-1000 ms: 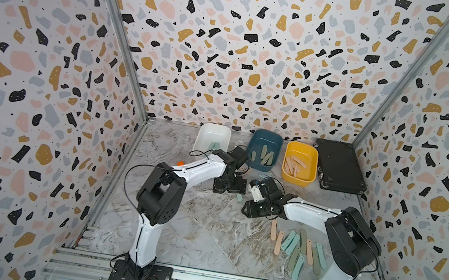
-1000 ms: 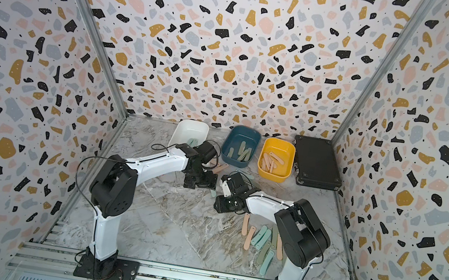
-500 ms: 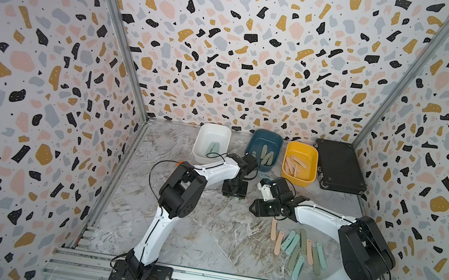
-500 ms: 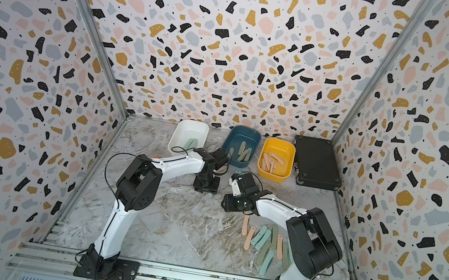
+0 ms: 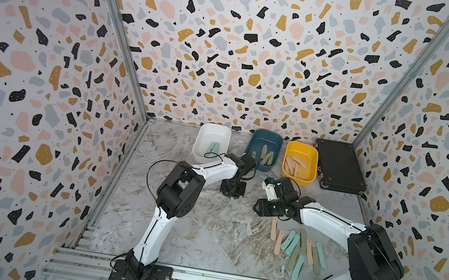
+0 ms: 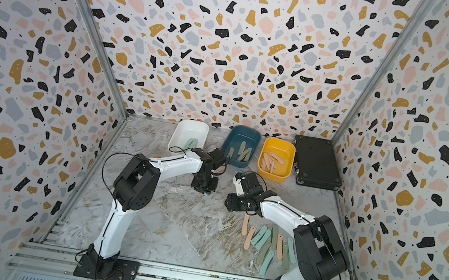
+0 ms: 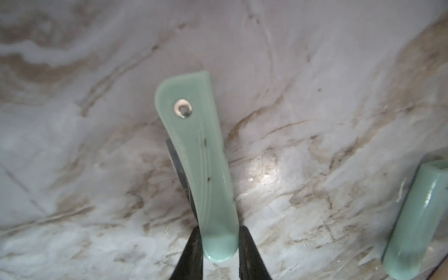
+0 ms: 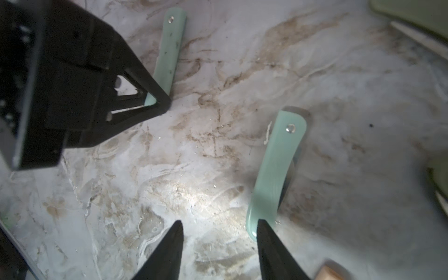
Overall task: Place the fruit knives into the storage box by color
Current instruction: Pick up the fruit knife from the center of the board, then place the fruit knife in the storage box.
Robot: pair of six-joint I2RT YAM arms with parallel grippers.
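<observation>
In the left wrist view my left gripper [image 7: 219, 242] is shut on the rounded end of a mint-blue fruit knife [image 7: 196, 150] that lies on the marble table. Both top views place this gripper [image 5: 232, 190] [image 6: 203, 185] in front of the white and teal tubs. My right gripper [image 8: 218, 232] stands open just above the table, and a second mint-blue knife [image 8: 276, 169] lies against the outside of one finger. The storage box is three tubs at the back: white [image 5: 201, 143], teal [image 5: 267, 134] and yellow [image 5: 303, 148], each holding knives.
Several loose knives [image 5: 297, 248] in peach, green and mint lie in a cluster at the front right, beside the right arm. A flat black case [image 5: 339, 166] sits at the back right. The two grippers are close together mid-table.
My left gripper has gone from open to shut on the mint-blue knife, after the arm swung right toward mid-table. The right gripper has drifted slightly right and stays open.
</observation>
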